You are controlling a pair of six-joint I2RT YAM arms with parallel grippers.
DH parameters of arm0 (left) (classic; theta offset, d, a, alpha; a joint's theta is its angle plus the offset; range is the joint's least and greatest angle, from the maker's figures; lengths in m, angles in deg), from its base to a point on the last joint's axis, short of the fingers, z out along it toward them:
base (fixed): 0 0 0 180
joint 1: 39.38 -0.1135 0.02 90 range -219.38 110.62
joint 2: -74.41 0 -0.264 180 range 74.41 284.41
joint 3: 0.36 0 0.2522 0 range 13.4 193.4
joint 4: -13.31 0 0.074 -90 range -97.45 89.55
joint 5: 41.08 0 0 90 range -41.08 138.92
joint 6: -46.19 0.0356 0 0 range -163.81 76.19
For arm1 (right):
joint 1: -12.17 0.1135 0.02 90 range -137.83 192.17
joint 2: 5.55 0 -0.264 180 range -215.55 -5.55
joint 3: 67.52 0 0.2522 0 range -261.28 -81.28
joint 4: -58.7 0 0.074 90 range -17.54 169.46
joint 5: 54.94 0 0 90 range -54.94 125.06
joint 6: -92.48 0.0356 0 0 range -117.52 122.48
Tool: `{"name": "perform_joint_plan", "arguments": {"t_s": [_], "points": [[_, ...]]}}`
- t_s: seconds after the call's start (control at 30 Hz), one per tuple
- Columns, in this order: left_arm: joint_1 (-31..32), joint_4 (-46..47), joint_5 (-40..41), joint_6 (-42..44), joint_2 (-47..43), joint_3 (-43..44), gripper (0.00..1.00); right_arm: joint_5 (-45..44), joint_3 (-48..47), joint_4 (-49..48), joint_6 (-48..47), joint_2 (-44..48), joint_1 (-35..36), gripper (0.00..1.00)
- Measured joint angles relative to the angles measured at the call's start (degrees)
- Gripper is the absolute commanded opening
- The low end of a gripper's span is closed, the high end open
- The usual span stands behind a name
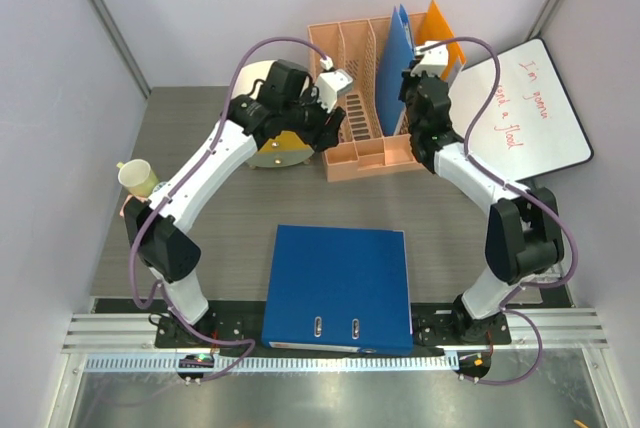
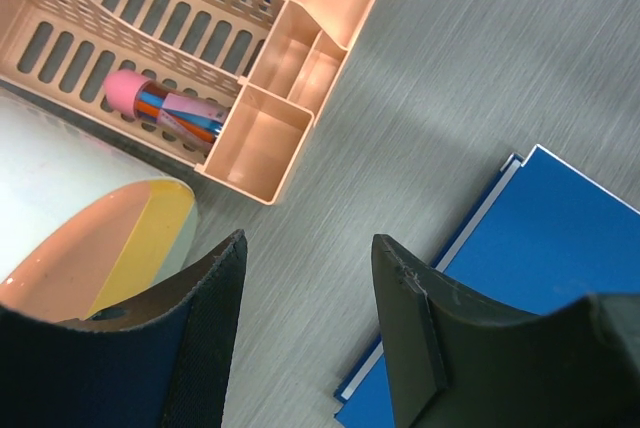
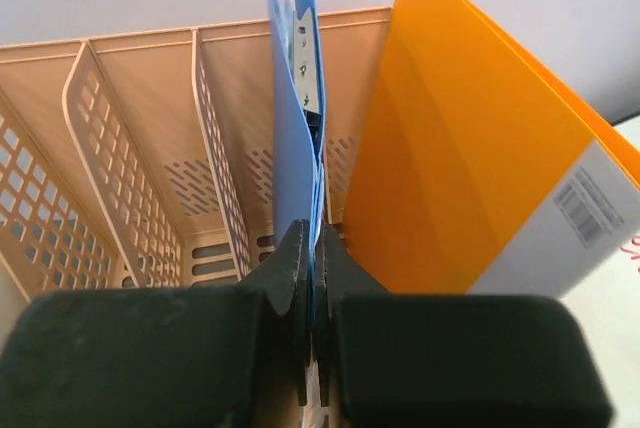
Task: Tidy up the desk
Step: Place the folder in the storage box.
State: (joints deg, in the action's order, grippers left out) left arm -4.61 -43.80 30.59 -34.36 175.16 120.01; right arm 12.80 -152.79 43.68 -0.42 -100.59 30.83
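Desk (image 1: 230,213), grey wood-grain, is located beneath right pincer (image 3: 312,248), by which a blue folder (image 3: 297,98) is clenched upright in the peach file rack (image 3: 140,118) ahead. Filing is judged nearly done, and release is called for next. Left pincer (image 2: 305,288): released, empty.

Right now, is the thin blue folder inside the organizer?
Inside: thin blue folder stands upright in peach organizer, right gripper shut on it.

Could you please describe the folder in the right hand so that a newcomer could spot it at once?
At the far edge of the desk stands a peach file organizer. Two folders stand upright at one end, and the right hand pinches one. It is the thin blue folder, not the orange folder beside it.
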Motion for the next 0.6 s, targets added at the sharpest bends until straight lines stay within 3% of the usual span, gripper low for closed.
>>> {"name": "perform_joint_plan", "arguments": {"t_s": [0.2, 0.53, 0.6], "points": [[-0.2, 0.6, 0.4, -0.1, -0.2, -0.1, 0.54, -2.1, 5.9, 1.9, 1.4, 6.5, 0.5, 0.01], [-0.6, 1.6, 0.9, -0.5, -0.2, -0.1, 0.54, -9.5, 14.4, 8.6, 1.3, 19.3, 7.2, 0.01], [-0.7, 1.8, 0.9, -0.5, -0.2, -0.1, 0.54, -10.8, 15.4, 9.5, 1.3, 20.9, 7.9, 0.18]]}}
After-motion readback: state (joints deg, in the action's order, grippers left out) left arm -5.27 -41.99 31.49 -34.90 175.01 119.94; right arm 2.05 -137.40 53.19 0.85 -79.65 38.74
